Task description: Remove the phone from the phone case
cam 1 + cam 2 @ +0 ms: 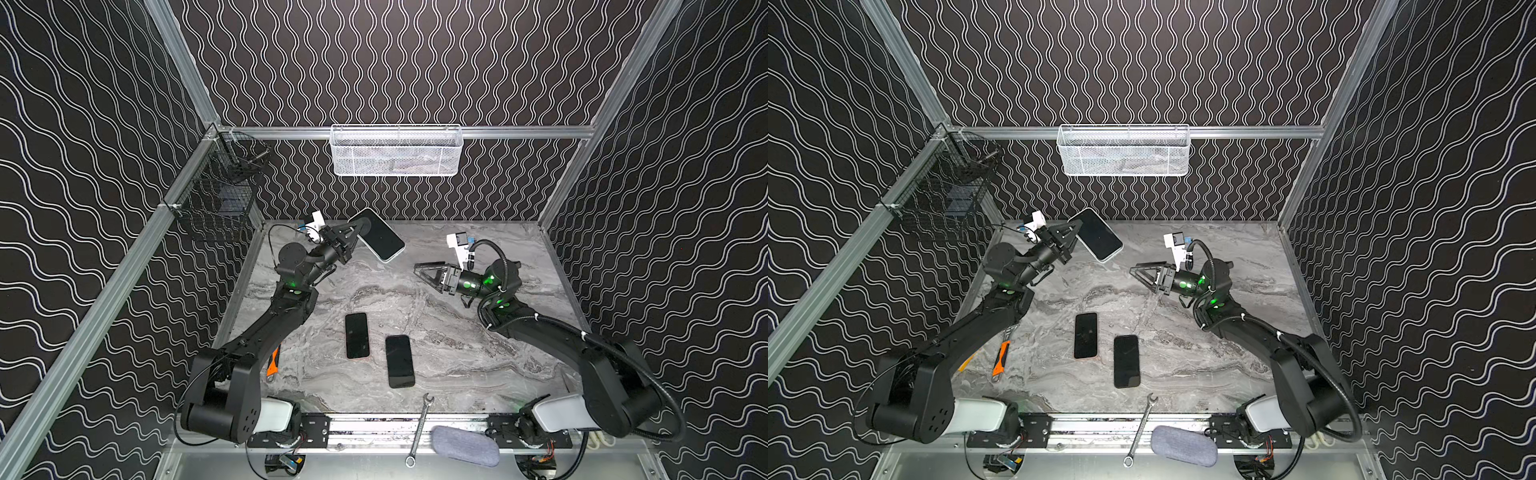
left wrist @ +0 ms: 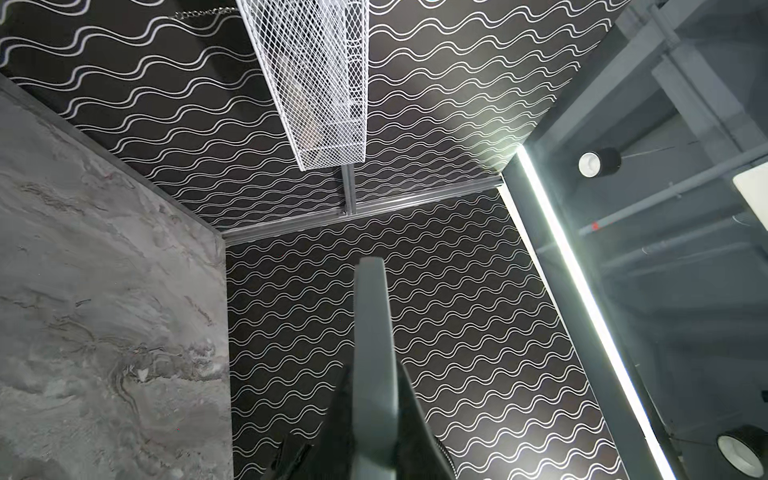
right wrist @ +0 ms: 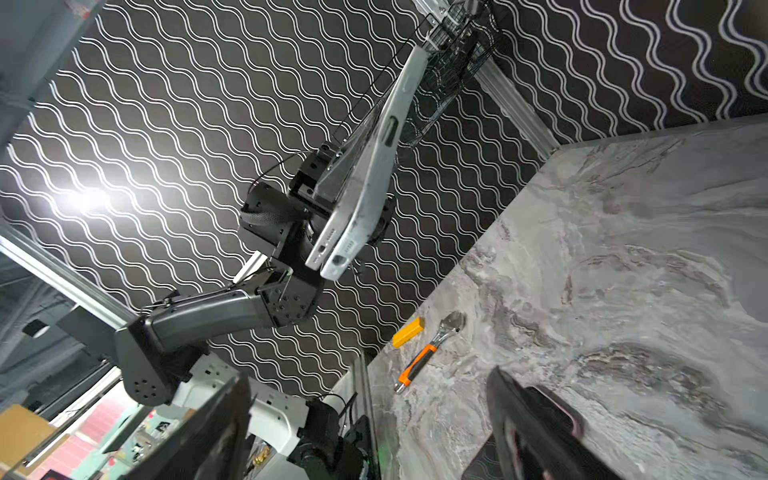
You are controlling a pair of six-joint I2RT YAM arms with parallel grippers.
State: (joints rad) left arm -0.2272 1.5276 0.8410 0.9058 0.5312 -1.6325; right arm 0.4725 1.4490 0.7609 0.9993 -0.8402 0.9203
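Left claw (image 1: 360, 231): clamped tight on phone (image 1: 380, 237), held above counter (image 1: 457, 340), at back.
Case (image 3: 374, 166): bottom end looks peeled away.
Right claw (image 1: 422, 272): wide open, empty.
Risk: I expect a drop if my pull beats that grip.

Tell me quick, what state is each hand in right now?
Left hand: closed on the cased phone, held up in the air.
Right hand: open, holding nothing.
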